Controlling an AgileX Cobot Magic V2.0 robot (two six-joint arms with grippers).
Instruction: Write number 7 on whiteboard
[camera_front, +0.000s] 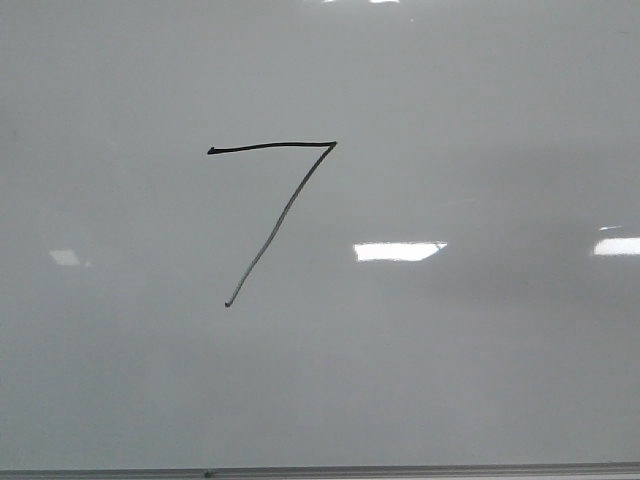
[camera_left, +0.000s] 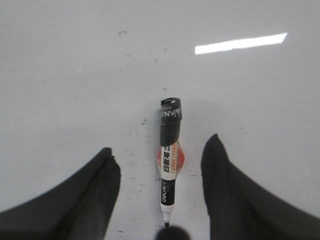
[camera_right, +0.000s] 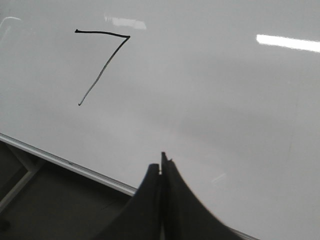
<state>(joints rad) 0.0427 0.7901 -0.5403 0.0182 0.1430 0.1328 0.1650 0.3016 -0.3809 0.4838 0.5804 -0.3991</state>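
The thin black hand-drawn number 7 (camera_front: 272, 215) sits left of centre on the glossy pale grey whiteboard (camera_front: 480, 380). My left gripper (camera_left: 160, 195) is spread around a black-capped white marker (camera_left: 169, 160) lying flat. My right gripper (camera_right: 162, 172) is pressed together, empty.

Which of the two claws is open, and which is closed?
The left gripper is open, its jaws spread either side of a marker lying on the whiteboard. The right gripper has its jaws pressed together, empty.
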